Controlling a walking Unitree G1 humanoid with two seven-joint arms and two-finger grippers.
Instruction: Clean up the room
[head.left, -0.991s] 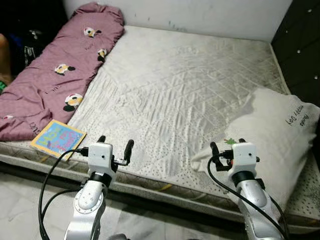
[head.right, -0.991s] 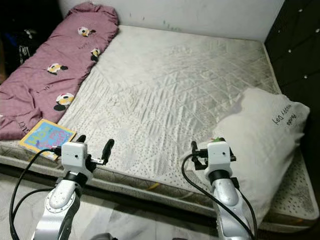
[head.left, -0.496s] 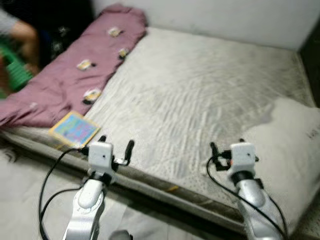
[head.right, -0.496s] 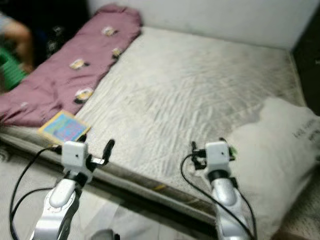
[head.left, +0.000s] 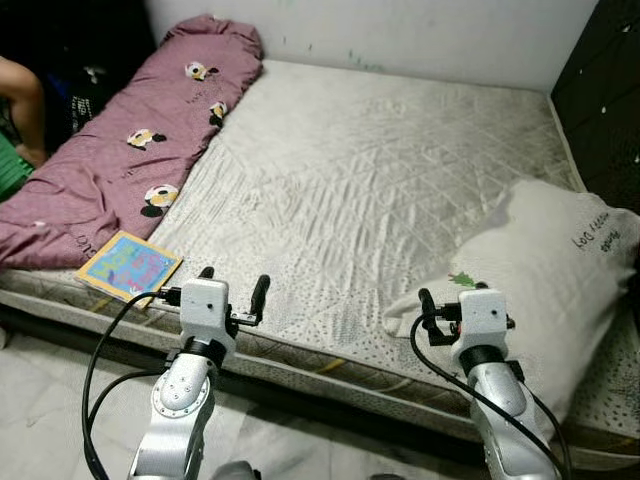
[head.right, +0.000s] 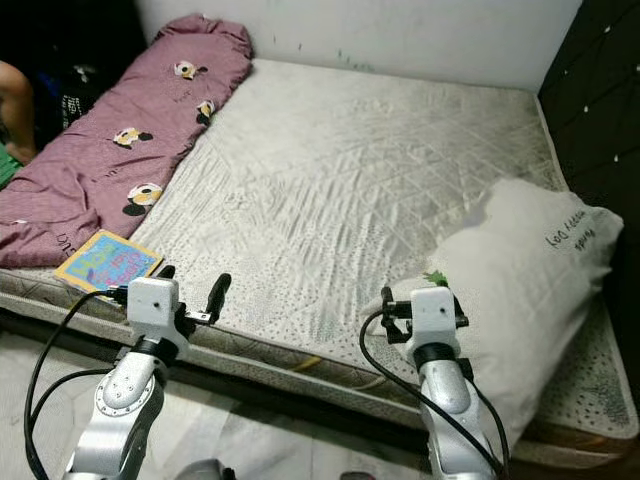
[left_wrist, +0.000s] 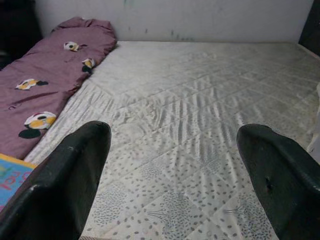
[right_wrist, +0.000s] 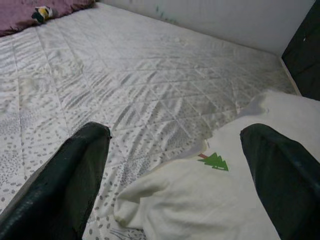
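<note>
Hovering spread at the mattress (head.left: 400, 190) edge, left gripper (head.left: 232, 290) nears the lower-left book (head.left: 128, 267); right gripper (head.left: 452, 308), also spread, could snag the lower-right pillow (head.left: 560, 270).

Bare mattress (head.left: 380, 190) (quilted), purple blanket (head.left: 120, 170), book (head.left: 128, 268), pillow (head.left: 560, 270)

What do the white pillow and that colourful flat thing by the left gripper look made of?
White pillow: soft matte fabric, probably cotton; it creases and slumps. Colourful flat thing: seemingly printed card or paper, maybe a thin book, lying stiff and flat at the mattress edge.
</note>
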